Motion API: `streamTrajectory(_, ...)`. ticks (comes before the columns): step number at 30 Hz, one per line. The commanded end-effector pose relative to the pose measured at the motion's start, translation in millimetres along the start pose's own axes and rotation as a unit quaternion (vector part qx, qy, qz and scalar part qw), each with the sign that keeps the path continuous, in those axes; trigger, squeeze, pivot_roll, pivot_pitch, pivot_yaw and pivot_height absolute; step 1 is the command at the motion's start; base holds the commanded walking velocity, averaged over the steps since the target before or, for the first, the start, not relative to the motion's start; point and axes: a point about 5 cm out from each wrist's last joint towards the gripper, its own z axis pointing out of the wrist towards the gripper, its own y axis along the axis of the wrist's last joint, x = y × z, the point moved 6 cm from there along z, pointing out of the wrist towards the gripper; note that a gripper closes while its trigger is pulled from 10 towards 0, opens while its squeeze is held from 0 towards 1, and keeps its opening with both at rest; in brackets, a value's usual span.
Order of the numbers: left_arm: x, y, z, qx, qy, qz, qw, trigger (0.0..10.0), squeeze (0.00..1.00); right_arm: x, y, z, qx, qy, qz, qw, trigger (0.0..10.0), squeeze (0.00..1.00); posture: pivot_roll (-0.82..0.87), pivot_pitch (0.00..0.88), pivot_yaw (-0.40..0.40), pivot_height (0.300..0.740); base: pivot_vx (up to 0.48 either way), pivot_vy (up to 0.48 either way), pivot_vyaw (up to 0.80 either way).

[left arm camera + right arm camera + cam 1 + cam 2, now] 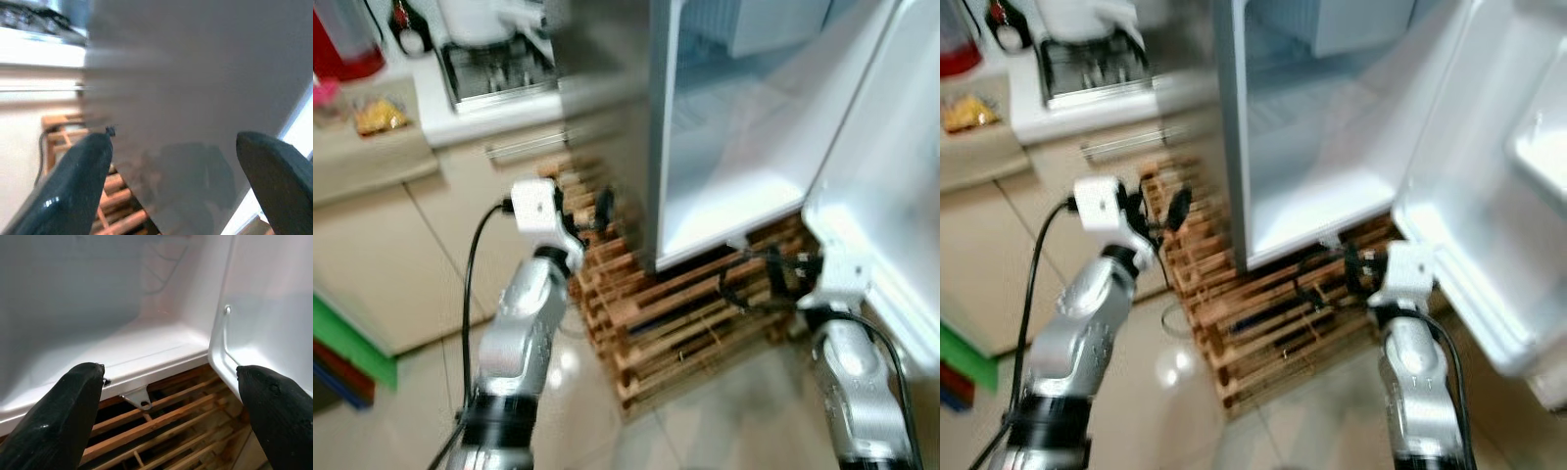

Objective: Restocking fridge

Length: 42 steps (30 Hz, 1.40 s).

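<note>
The white fridge (734, 147) stands open, and the inside that I can see is bare. Its door (891, 196) is swung out to the right. My left gripper (592, 211) is raised beside the fridge's grey outer side wall (195, 73), open with nothing between its fingers. My right gripper (759, 274) is low at the fridge's bottom front edge, near the door hinge bracket (139, 399), also open and holding nothing. The head views are blurred.
The fridge rests on a wooden pallet (675, 323) on the tiled floor (421, 392). To the left runs a beige counter (372, 157) with a yellow packet (380, 116), a red container (347, 44) and a white appliance (494, 59).
</note>
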Motion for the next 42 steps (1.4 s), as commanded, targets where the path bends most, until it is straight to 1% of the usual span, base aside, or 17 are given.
streamTrajectory(1, 3.8, 0.6, 2.6, 0.003, 0.014, -0.01, 1.0, 10.0, 0.0, -6.5, 2.1, -0.5, -0.003, -0.008, -0.007, 1.0, 10.0, 0.0, -0.17, 0.0, 0.063, 0.74, 0.0, 0.0, 0.0)
streamTrajectory(10, 6.7, 4.5, 4.6, -0.006, 0.021, -0.012, 1.0, 10.0, 0.0, -24.0, 6.6, 0.2, -0.003, -0.035, -0.008, 0.999, 10.0, 0.0, -0.18, 0.0, 0.063, 0.74, 0.0, 0.0, 0.0)
streamTrajectory(17, 9.3, 3.1, 5.3, -0.002, 0.021, -0.02, 1.0, 10.0, 0.0, -49.2, 6.9, 0.1, 0.004, -0.071, -0.011, 0.997, 10.0, 0.0, -0.18, 0.0, 0.076, 0.74, 0.0, 0.0, 0.0)
streamTrajectory(19, 9.5, 3.9, 5.9, -0.001, 0.017, -0.018, 1.0, 10.0, 0.0, -71.0, 7.1, 2.0, 0.007, -0.096, -0.016, 0.995, 10.0, 0.0, -0.18, 0.0, 0.09, 0.74, 0.0, 0.0, 0.0)
streamTrajectory(20, 9.5, 3.9, 5.9, -0.001, 0.017, -0.018, 1.0, 10.0, 0.0, -71.0, 7.1, 2.0, 0.007, -0.096, -0.016, 0.995, 10.0, 0.0, -0.18, 0.0, 0.09, 0.74, 0.0, 0.0, 0.0)
streamTrajectory(23, 10.7, 5.0, 6.3, 0.004, 0.01, -0.012, 1.0, 10.0, 0.0, -104.8, 11.1, 6.9, 0.012, -0.127, -0.047, 0.991, 10.0, 0.0, -0.17, 0.0, 0.107, 0.74, 0.0, 0.0, 0.0)
streamTrajectory(25, 11.6, 5.7, 6.1, 0.004, 0.01, -0.011, 1.0, 10.0, 0.0, -110.1, 12.2, 7.4, 0.012, -0.133, -0.052, 0.99, 10.0, 0.0, -0.16, 0.0, 0.114, 0.74, 0.0, 0.0, 0.0)
streamTrajectory(27, 12.8, 7.2, 6.1, 0.004, 0.009, -0.007, 1.0, 10.0, 0.0, -128.2, 13.6, 8.4, 0.016, -0.155, -0.065, 0.986, 10.0, 0.0, -0.15, 0.0, 0.127, 0.74, 0.0, 0.0, 0.0)
streamTrajectory(30, 10.5, 8.9, 6.8, 0.008, 0.002, -0.001, 1.0, 10.0, 0.0, -171.5, 23.9, 5.3, 0.016, -0.22, -0.102, 0.97, 10.0, 0.0, -0.15, 0.0, 0.144, 0.74, 0.0, 0.0, 0.0)
streamTrajectory(33, 10.1, 9.1, 7.6, 0.011, -0.003, 0.001, 1.0, 10.0, 0.0, -182.0, 40.5, 5.2, -0.006, -0.239, -0.124, 0.963, 10.0, 0.0, -0.16, 0.0, 0.157, 0.74, 0.0, 0.0, 0.0)
streamTrajectory(34, 10.5, 9.3, 7.9, 0.012, -0.004, 0.001, 1.0, 10.0, 0.0, -181.5, 45.9, 6.0, -0.015, -0.239, -0.127, 0.963, 10.0, 0.0, -0.16, 0.0, 0.159, 0.74, 0.0, 0.0, 0.0)
streamTrajectory(35, 9.3, 9.3, 8.8, 0.012, -0.006, 0.001, 1.0, 10.0, 0.0, -170.0, 50.5, 9.1, -0.029, -0.224, -0.115, 0.967, 10.0, 0.0, -0.17, 0.0, 0.16, 0.74, 0.0, 0.0, 0.0)
streamTrajectory(36, 7.3, 9.6, 10.1, 0.012, -0.009, 0.0, 1.0, 10.0, 0.0, -148.6, 54.6, 13.6, -0.047, -0.196, -0.087, 0.976, 10.0, 0.0, -0.17, 0.0, 0.161, 0.74, 0.0, 0.0, 0.0)
streamTrajectory(38, 6.4, 9.7, 10.6, 0.012, -0.01, -0.001, 1.0, 10.0, 0.0, -140.4, 55.7, 15.1, -0.052, -0.186, -0.073, 0.978, 10.0, 0.0, -0.17, 0.0, 0.161, 0.74, 0.0, 0.0, 0.0)
streamTrajectory(39, 3.8, 12.7, 12.7, 0.005, -0.013, 0.0, 1.0, 10.0, 0.0, -89.7, 59.6, 22.2, -0.066, -0.126, -0.015, 0.99, 10.0, 0.0, -0.18, 0.0, 0.155, 0.74, 0.0, 0.0, 0.0)
streamTrajectory(41, 3.2, 16.0, 14.2, -0.003, -0.012, 0.003, 1.0, 10.0, 0.0, -55.5, 61.2, 23.3, -0.072, -0.085, 0.019, 0.994, 10.0, 0.0, -0.18, 0.0, 0.15, 0.74, 0.0, 0.0, 0.0)
streamTrajectory(42, 3.4, 17.3, 14.6, -0.006, -0.01, 0.004, 1.0, 10.0, 0.0, -47.4, 59.9, 22.9, -0.072, -0.077, 0.028, 0.994, 10.0, 0.0, -0.18, 0.0, 0.15, 0.74, 0.0, 0.0, 0.0)
